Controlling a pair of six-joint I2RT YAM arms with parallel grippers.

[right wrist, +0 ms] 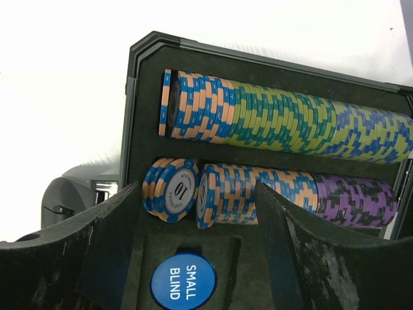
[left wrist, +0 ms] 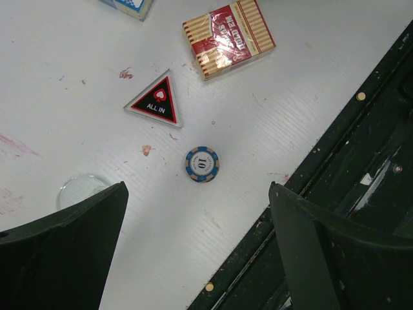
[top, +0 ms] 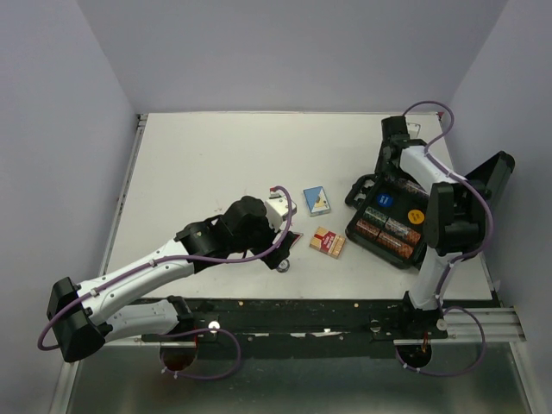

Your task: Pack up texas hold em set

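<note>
The black case (top: 373, 247) lies open at the table's right, and its chip rows (right wrist: 284, 113) fill the right wrist view. My right gripper (right wrist: 197, 187) hangs open over it, with a few loose blue-orange chips (right wrist: 171, 189) leaning between its fingers and a blue "small blind" marker (right wrist: 183, 280) in a slot below. My left gripper (left wrist: 197, 190) is open well above the table, nothing between its fingers. Just past its tips lies a single blue "10" chip (left wrist: 202, 164). Beyond are the triangular "all in" marker (left wrist: 155, 100), a clear marker (left wrist: 80, 189), the red card box (left wrist: 228, 37) and the blue card box (left wrist: 129, 6).
The black rail (left wrist: 348, 161) along the table's near edge runs close to the right of my left gripper. In the top view the blue card box (top: 316, 200) and red card box (top: 328, 241) lie between the two arms. Grey walls enclose the table.
</note>
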